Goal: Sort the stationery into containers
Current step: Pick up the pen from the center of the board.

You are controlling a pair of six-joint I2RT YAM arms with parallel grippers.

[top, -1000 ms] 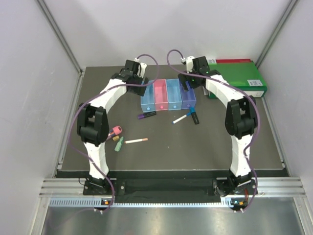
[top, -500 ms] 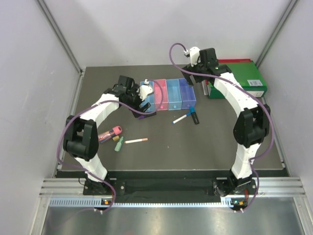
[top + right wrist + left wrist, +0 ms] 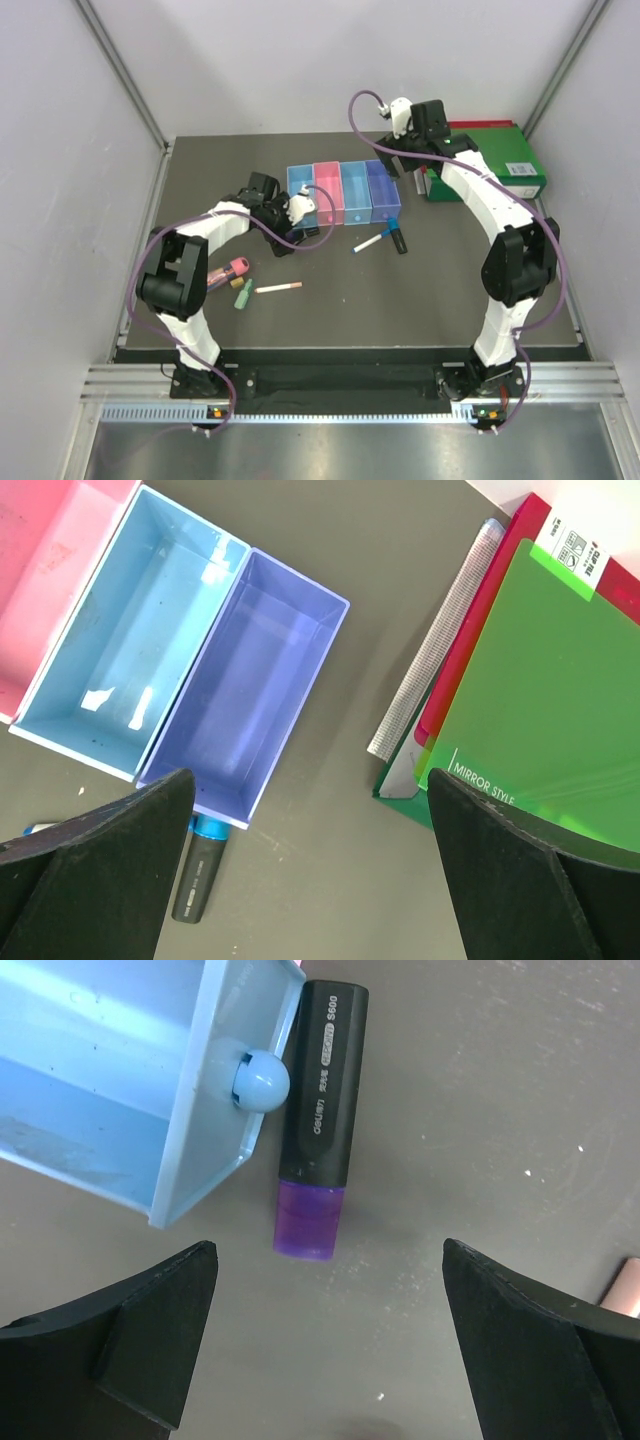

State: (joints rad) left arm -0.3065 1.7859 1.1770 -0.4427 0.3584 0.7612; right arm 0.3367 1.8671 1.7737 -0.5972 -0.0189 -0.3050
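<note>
The row of containers (image 3: 345,192), four joined translucent boxes in light blue, pink, light blue and purple-blue, stands toward the far side of the dark desk (image 3: 450,290), with the stationery scattered on the desk outside it. A purple-black highlighter (image 3: 320,1125) lies hard against the near corner of the row's left-end light blue box (image 3: 120,1070), purple cap pointing away from the row. A dark blue highlighter (image 3: 200,870) rests with its light blue end at the near wall of the right-end purple-blue box (image 3: 250,680). A thin white pen with a blue end (image 3: 370,242) lies just left of it, also on the row's near side. Farther out on that near side and off to the left are a pink highlighter (image 3: 237,267), a green highlighter (image 3: 243,293) and a white pen with a pink end (image 3: 278,288), close together and well apart from the row.

The left end effector (image 3: 330,1280) hangs over the purple-black highlighter at the row's left near corner, jaws spread wide and gripping nothing. The right end effector (image 3: 310,780) hovers above the row's right end, likewise released and empty. A large green binder (image 3: 540,680) lies to the right of the row, apart from it.
</note>
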